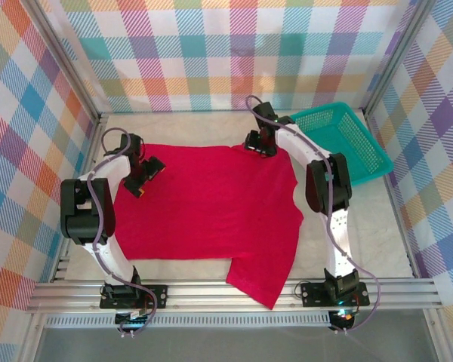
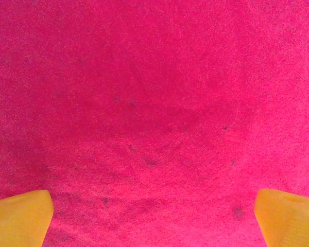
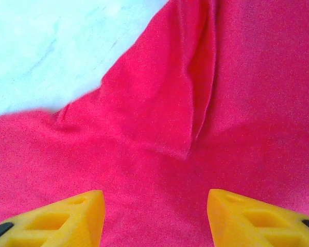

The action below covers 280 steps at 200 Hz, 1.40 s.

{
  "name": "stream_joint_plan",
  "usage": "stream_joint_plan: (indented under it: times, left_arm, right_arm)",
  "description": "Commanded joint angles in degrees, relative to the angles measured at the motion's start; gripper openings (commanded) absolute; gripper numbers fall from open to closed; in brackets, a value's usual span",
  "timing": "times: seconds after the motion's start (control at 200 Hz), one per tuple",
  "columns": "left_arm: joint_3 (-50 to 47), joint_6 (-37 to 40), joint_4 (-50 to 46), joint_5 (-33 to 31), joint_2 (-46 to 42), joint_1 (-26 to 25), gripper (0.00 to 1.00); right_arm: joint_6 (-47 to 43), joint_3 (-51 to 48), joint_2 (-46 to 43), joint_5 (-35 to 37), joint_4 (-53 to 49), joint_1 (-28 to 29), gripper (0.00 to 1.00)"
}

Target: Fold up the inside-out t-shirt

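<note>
The arm bases sit bolted to the near rail [image 1: 234,290], closest to the overhead camera. Beyond them, the surface [image 1: 362,234] carries the inside-out t-shirt [image 1: 204,204], spread flat across the middle with one sleeve trailing toward the near edge. Laying it flat likely gives both arms a clean edge to work from. A teal mesh basket [image 1: 377,154] stands at the far right, just beside the cloth, probably parked clear of the fold area. The left gripper [image 1: 145,177] hangs over the shirt's far-left edge, jaws spread wide on nothing, with only red cloth beneath it. The right gripper [image 1: 260,143] is over the far-right corner, jaws apart and empty. A raised crease [image 3: 195,92] lies just ahead of it, a likely pinch point.
</note>
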Motion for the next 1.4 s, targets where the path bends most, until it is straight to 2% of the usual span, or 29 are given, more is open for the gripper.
stream_joint_plan:
  times: [0.0, 0.22, 0.375, 0.485, 0.545, 0.635, 0.745, 0.895, 0.915, 0.95, 1.045, 1.1, 1.285, 1.395]
  left_arm:
    - [-1.1, 1.6, 0.8, 0.4, 0.1, 0.9, 1.00]
    - [-1.8, 0.9, 2.4, 3.1, -1.0, 0.9, 1.00]
    - [-1.6, 1.4, 2.0, 2.7, -2.0, 0.9, 1.00]
    - [-1.5, 1.6, 1.7, 2.8, -1.8, 0.9, 1.00]
    - [-1.5, 1.5, 1.9, 3.0, -1.6, 0.8, 1.00]
    - [-1.8, 1.3, 2.2, 3.1, -1.3, 0.8, 1.00]
    - [-2.1, 0.6, 2.2, 4.2, -0.7, 0.7, 0.99]
    - [-4.1, -0.7, 2.8, 5.4, -2.1, -0.1, 0.99]
    - [-4.2, -0.8, 2.8, 5.5, -2.2, -0.2, 0.99]
    - [-4.0, -0.7, 2.7, 5.7, -2.1, -0.3, 0.99]
    - [-3.7, -0.8, 2.1, 5.7, -2.2, -0.4, 0.99]
    - [-3.7, -0.7, 2.0, 5.5, -2.6, -0.4, 0.99]
    - [-3.5, -1.0, 2.4, 5.7, -3.0, -0.7, 0.99]
    - [-2.4, -0.8, 2.3, 6.0, -1.7, -1.2, 0.99]
  right_arm:
    - [1.5, 3.8, 3.6, -0.9, -1.8, -0.6, 0.56]
    - [3.4, 5.3, 7.1, -2.4, -0.3, -0.5, 0.51]
    - [3.8, 6.0, 8.0, -2.1, 0.2, -0.5, 0.31]
    - [4.0, 8.0, 8.2, -2.4, -0.7, -0.5, 0.08]
    - [4.3, 9.5, 8.2, -2.4, -1.5, -0.6, 0.00]
    - [4.7, 11.1, 8.1, -2.4, -0.3, -0.5, 0.00]
    - [6.2, 13.6, 10.3, -2.1, 8.0, -0.5, 0.00]
    - [5.6, 31.7, 23.2, -4.4, 13.4, -0.5, 0.00]
    - [5.4, 35.0, 25.3, -4.9, 13.5, -0.5, 0.07]
    - [4.8, 40.2, 28.7, -6.1, 14.1, -0.5, 0.27]
    - [4.6, 47.5, 33.0, -9.0, 14.0, -0.5, 0.42]
    - [3.9, 45.6, 31.1, -10.8, 13.3, -0.5, 0.49]
    - [0.0, 20.8, 14.3, -11.1, 15.7, -0.5, 0.54]
    - [-2.6, 12.7, 8.7, -11.2, 15.9, -0.5, 0.55]
